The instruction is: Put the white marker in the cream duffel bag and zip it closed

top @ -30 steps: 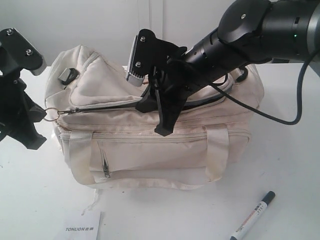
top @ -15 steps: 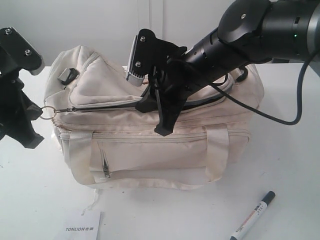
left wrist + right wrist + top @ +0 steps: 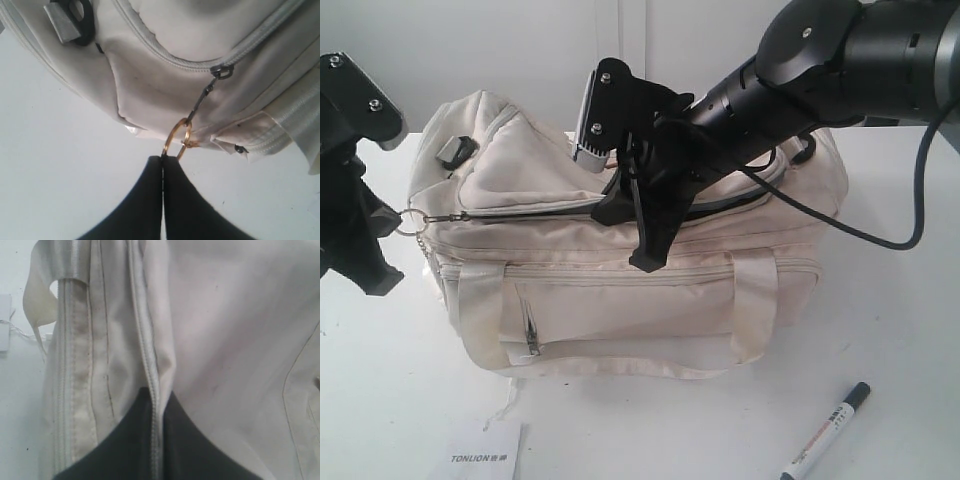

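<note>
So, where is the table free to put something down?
Free: white table in front of the soft cream duffel bag, between the flat white card and the slim white marker. Crowded: the bag's end at the left gripper.

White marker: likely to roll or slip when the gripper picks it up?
The white marker has a slim round barrel lying flat on the smooth table, so a sideways nudge would probably roll it. It looks rigid and is likely light. Its smooth plastic barrel may slip in a narrow pinch.
</note>
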